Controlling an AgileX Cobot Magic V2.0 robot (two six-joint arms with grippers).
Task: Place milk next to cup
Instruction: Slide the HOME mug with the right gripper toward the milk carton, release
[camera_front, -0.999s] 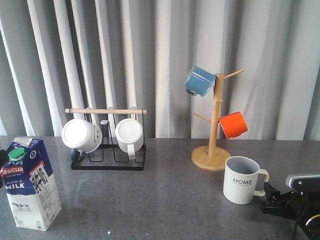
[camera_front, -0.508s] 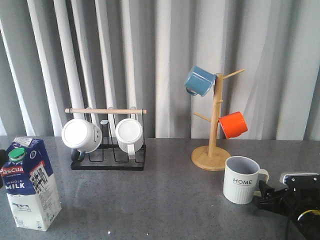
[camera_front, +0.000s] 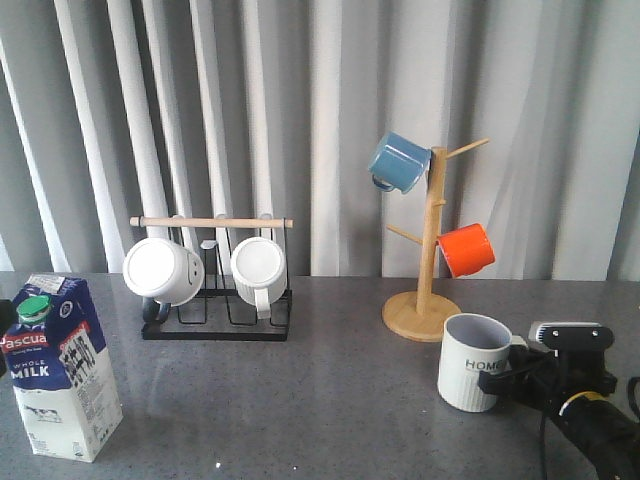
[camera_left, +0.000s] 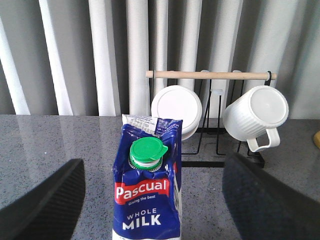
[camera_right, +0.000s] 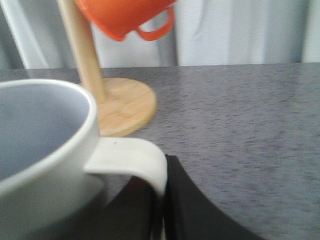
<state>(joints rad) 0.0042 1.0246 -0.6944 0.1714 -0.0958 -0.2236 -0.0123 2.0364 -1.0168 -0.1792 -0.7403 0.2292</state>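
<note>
Low at counter (camera_front: 320, 400) level, right gripper (camera_front: 516, 372) fingers clamped on cup (camera_front: 470, 362) handle, cup tilted, left gripper (camera_left: 150, 200) fingers apart either side of milk (camera_front: 60, 366), w/o contact.

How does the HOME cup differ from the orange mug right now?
The HOME cup is off-white and ribbed; the orange mug is smooth. The cup stands mouth-up on the table with the right gripper at its handle; the mug hangs tilted on the wooden tree. Both have handles.

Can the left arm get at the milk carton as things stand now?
Probably yes. The left gripper is open with its fingers on either side of the milk carton, and nothing stands between them.
</note>
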